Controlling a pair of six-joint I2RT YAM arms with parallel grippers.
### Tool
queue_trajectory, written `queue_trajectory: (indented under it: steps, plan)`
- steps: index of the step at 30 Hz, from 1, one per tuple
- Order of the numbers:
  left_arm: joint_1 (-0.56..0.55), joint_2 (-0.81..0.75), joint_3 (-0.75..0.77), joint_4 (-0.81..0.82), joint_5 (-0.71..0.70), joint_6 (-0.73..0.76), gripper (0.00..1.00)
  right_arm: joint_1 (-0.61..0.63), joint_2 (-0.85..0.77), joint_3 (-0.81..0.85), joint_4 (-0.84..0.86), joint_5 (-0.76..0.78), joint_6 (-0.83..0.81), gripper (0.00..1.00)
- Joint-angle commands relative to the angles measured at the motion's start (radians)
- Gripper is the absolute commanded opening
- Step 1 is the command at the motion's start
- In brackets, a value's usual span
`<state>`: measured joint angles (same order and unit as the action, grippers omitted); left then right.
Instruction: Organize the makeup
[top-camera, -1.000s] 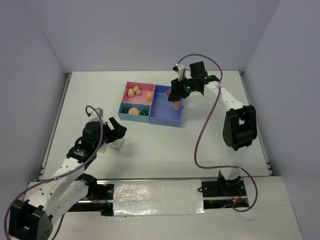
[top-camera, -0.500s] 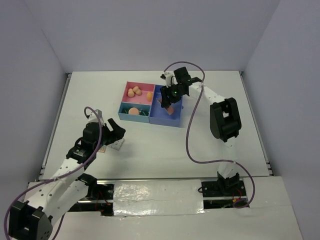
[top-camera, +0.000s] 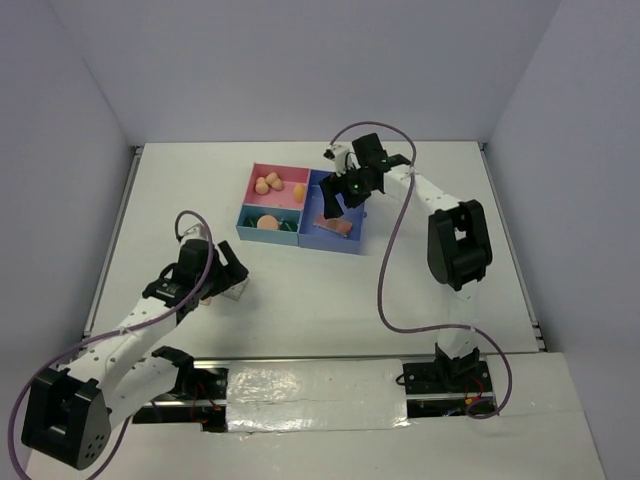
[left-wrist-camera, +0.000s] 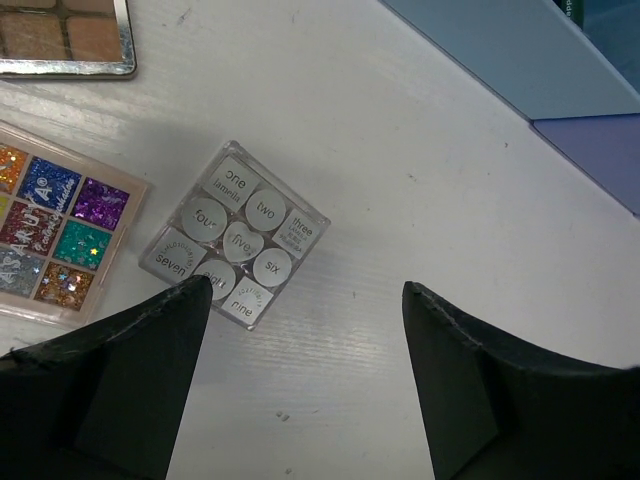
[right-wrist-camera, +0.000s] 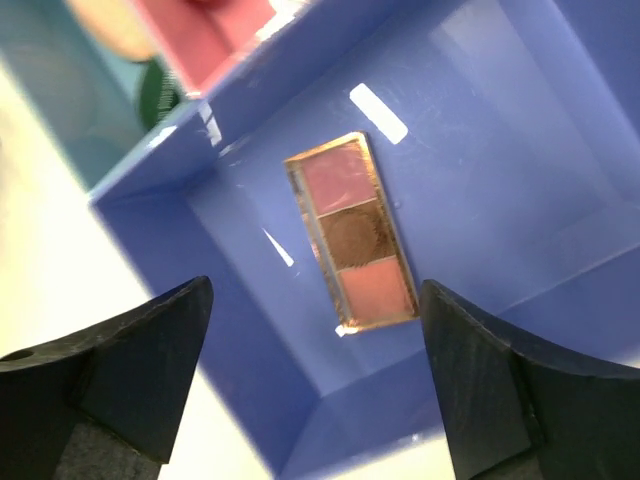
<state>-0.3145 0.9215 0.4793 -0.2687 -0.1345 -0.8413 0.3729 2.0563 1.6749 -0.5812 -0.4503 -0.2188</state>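
A: What changed at your right gripper (right-wrist-camera: 315, 290)?
B: It let go and its jaws spread. Your three-shade palette (right-wrist-camera: 350, 240) lay flat in the blue compartment (right-wrist-camera: 500, 150), mid-frame. One item sorted.
A: And your left gripper (left-wrist-camera: 308, 288)?
B: It was spread wide, holding nothing, and hovered over the clear palette (left-wrist-camera: 236, 235), lettered "one" to "nine".

The blue compartment (right-wrist-camera: 480, 130) has bare floor along both long sides of the three-pan palette (right-wrist-camera: 350, 245). Its walls close off every side, so the only way in is from above. On the table (left-wrist-camera: 420, 200), the clear nine-pan palette (left-wrist-camera: 235, 248) has bare surface to its right and far sides. The glitter palette (left-wrist-camera: 50, 240) lies just beside its left corner, and the tray's wall (left-wrist-camera: 520, 50) stands well apart.
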Motion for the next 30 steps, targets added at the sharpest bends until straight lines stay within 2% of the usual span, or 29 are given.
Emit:
queue_trajectory:
  steps: [1,3,11,18,23,30]
  plan:
    - [0.006,0.025,0.067,-0.029,-0.016,0.031,0.9,-0.012,-0.152,-0.01,-0.028,-0.046,-0.08,0.92]
    - [0.006,0.048,0.084,-0.035,-0.004,0.091,0.91,-0.022,-0.203,-0.058,-0.011,-0.118,-0.137,1.0]
    - [0.005,0.204,0.211,-0.052,0.055,0.274,0.93,-0.094,-0.474,-0.22,0.033,-0.359,-0.249,1.0]
    - [0.005,0.426,0.413,-0.207,-0.02,0.422,0.93,-0.169,-0.663,-0.434,0.127,-0.395,-0.238,0.97]
    - [-0.001,0.549,0.473,-0.3,-0.04,0.488,0.93,-0.238,-0.703,-0.478,0.155,-0.442,-0.191,0.97]
    - [-0.008,0.599,0.455,-0.311,-0.013,0.544,0.93,-0.284,-0.699,-0.466,0.164,-0.479,-0.162,0.97]
